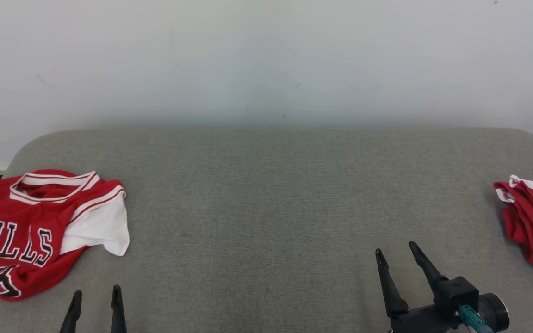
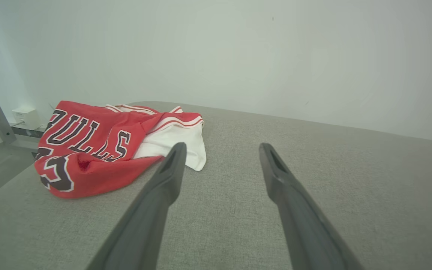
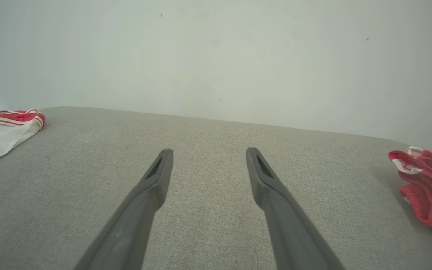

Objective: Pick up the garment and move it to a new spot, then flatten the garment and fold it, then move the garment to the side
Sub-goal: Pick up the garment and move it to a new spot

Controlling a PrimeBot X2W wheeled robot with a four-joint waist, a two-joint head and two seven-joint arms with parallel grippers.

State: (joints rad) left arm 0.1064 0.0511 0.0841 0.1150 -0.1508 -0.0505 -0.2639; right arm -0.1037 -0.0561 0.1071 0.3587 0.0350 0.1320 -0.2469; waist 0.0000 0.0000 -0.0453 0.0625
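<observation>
Found at the left edge of the grey upholstered pad: red Bulls jersey, crumpled, lettering up (white panel folded out on its right side). Found just right of its near hem, not touching it: left gripper, jaws spread wide, holding nothing. Noted near the front edge, right of centre, well apart from the jersey: right gripper, jaws likewise wide, empty. Noted at the right edge: second red garment, bunched, clear of both grippers.
</observation>
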